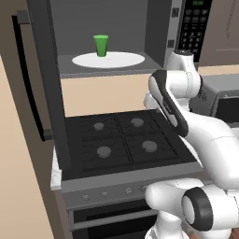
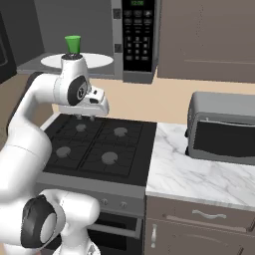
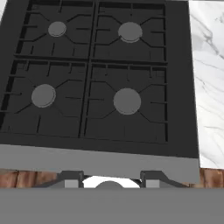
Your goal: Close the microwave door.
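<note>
Your gripper hangs over the stove, pointing straight down at the burners; whether its jaws are open or closed, you cannot tell. The microwave door stands swung wide open, well off to the left, with a green cup inside. You're at the approach step: next, swing the arm left behind that panel and push.

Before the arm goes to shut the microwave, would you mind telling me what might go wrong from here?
1. The microwave door stands wide open, far left of the gripper hovering over the stove; a wide swing could strike the door's edge rather than push its face.
2. A green cup stands upright on the turntable; a hard slam might topple it.
3. Reaching too deep may hit the microwave's frame.
</note>
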### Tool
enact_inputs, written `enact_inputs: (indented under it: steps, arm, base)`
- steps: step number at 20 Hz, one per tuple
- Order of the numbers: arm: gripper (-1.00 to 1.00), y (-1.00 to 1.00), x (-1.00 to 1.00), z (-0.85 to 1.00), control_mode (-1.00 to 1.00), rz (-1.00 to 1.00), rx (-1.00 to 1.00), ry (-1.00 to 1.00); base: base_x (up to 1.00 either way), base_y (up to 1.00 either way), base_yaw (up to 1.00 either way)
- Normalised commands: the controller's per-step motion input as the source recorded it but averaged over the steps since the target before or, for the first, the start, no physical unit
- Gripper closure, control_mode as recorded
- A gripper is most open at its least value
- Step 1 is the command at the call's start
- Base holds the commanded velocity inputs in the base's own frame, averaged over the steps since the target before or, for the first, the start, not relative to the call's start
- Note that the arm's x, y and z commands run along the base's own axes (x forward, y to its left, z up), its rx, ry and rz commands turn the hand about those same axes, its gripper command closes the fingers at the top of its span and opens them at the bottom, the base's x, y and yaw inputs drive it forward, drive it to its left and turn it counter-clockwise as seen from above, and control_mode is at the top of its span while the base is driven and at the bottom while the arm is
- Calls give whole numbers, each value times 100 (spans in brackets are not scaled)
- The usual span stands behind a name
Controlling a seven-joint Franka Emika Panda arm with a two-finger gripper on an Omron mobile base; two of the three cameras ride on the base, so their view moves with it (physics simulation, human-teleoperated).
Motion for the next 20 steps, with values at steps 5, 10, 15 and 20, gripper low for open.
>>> enact_inputs:
  steps: [5,10,15,20]
  arm:
    - [-100,41,-40,7,-100,-4,0,-14]
    - [-100,59,-84,63,-100,-11,-1,-46]
    - [-100,47,-78,94,-100,-14,-1,-48]
    - [-100,23,-97,97,-100,-12,0,-48]
  base:
    - [0,0,0]
    - [0,0,0]
    - [0,0,0]
    - [0,0,0]
